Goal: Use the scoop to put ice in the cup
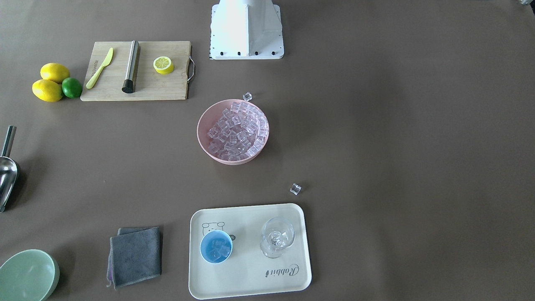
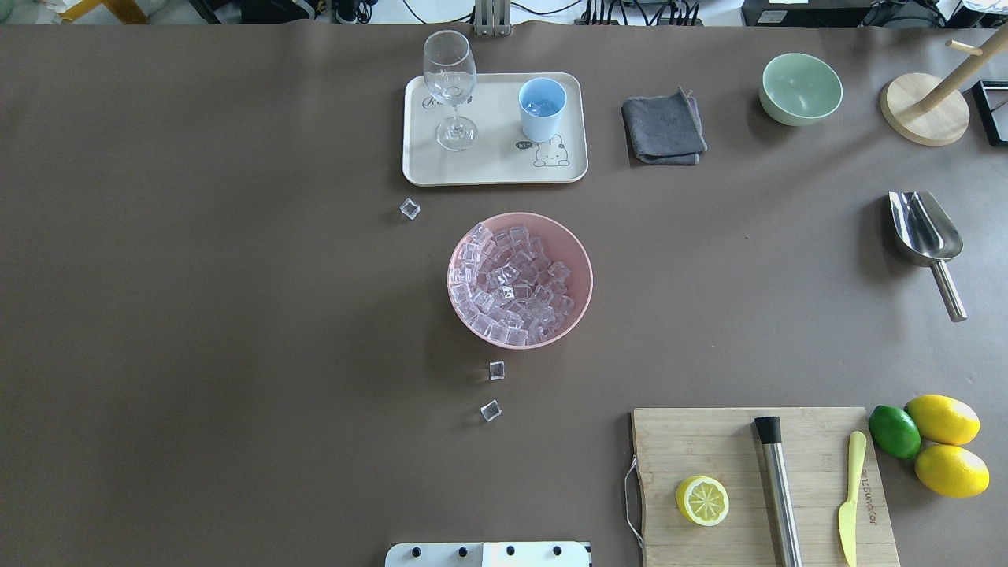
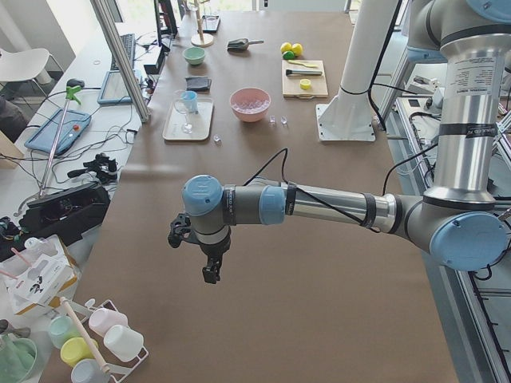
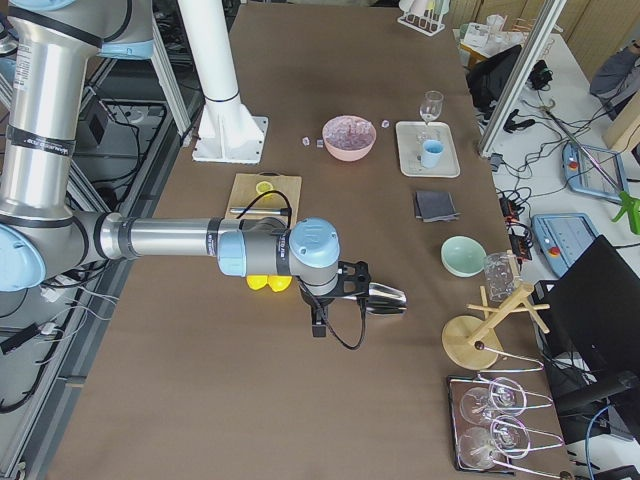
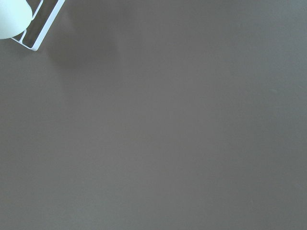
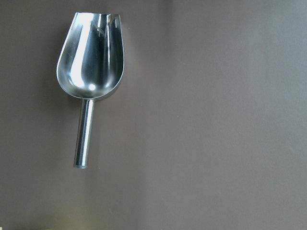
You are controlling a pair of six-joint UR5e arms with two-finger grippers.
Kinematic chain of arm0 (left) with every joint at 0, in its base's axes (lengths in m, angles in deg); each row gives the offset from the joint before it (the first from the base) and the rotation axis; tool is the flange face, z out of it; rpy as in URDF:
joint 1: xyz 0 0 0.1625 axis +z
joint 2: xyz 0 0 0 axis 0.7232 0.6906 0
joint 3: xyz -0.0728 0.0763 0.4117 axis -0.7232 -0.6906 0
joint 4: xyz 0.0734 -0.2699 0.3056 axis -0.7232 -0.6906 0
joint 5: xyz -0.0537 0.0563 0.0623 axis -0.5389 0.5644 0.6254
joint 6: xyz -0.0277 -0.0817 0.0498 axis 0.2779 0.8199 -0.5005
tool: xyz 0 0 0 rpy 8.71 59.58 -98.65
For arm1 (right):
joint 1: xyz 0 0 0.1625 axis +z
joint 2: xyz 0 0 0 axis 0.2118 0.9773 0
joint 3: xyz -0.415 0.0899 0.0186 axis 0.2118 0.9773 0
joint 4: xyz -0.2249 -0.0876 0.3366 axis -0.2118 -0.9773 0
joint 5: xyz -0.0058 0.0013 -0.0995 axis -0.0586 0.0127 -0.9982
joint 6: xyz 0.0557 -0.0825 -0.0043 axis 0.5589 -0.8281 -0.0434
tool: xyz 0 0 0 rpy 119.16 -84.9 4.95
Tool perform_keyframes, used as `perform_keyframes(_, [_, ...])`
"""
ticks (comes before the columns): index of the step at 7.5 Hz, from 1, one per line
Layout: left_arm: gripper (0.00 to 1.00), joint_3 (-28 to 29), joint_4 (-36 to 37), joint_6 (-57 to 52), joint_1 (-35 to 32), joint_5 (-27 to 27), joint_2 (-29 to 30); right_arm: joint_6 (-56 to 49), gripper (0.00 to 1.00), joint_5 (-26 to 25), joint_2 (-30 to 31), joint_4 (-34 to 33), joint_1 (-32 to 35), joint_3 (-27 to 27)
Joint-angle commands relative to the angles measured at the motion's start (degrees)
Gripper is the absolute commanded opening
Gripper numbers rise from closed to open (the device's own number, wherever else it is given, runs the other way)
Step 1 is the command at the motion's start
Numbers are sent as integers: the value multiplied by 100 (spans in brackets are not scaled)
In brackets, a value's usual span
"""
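Observation:
The ice (image 2: pixel 510 285) fills a pink bowl (image 2: pixel 579 260) at the table's middle. The light-blue cup (image 2: pixel 542 108) stands on a cream tray (image 2: pixel 488 172) and holds a few cubes. The steel scoop (image 2: pixel 925 235) lies empty on the table at the robot's right, and shows in the upper left of the right wrist view (image 6: pixel 93 62). My right gripper (image 4: pixel 318 326) hovers beside the scoop (image 4: pixel 386 297); I cannot tell if it is open. My left gripper (image 3: pixel 210 274) hangs over bare table far to the left; I cannot tell its state.
Loose cubes (image 2: pixel 409 209) (image 2: pixel 496 370) (image 2: pixel 491 410) lie around the bowl. A wine glass (image 2: pixel 450 87) shares the tray. A grey cloth (image 2: pixel 664 126), green bowl (image 2: pixel 800 88) and wooden stand (image 2: pixel 925 110) sit far right. A cutting board (image 2: pixel 732 449) with lemon half, rod and knife is near right.

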Motion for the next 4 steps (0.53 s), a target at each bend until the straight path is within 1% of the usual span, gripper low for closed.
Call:
perform_keyframes(1, [98, -4, 0, 0, 0, -8, 9, -29, 100, -180, 4, 51, 106, -28])
perform_keyframes(2, [98, -12, 0, 0, 0, -17, 9, -72, 100, -199, 13, 7, 132, -106])
perform_keyframes(4, [98, -13, 0, 0, 0, -17, 9, -108, 100, -208, 13, -2, 132, -71])
